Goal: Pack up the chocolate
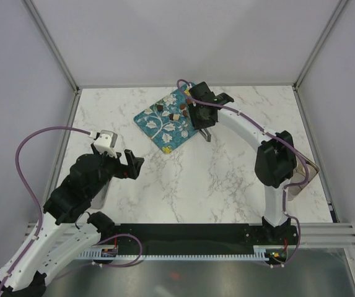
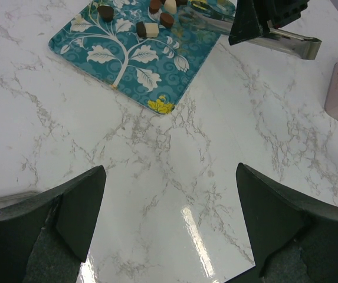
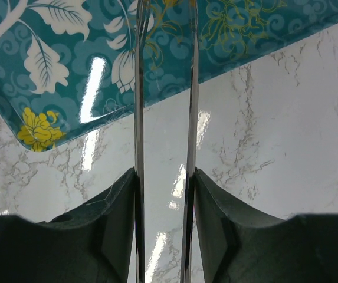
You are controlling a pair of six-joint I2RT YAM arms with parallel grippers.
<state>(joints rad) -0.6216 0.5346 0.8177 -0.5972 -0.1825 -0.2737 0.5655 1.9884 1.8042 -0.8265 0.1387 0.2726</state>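
- Chocolate (image 2: 148, 28) lies in small rounded pieces at the far end of the teal tray (image 2: 86, 41).
- Right tool (image 3: 164, 174) is clamped narrow on the metal tongs (image 3: 191, 118). Their tips are in sight, and they hold no piece.
- Left tool (image 2: 169, 194) hangs spread wide over the marble surface (image 2: 157, 147), holding nothing.
- Risk: too hard a squeeze may squirt a rounded piece out of the tips, or the tongs may push the tray along the slick surface.

White marble table (image 1: 217, 182) (pale grey walls (image 1: 183, 37))
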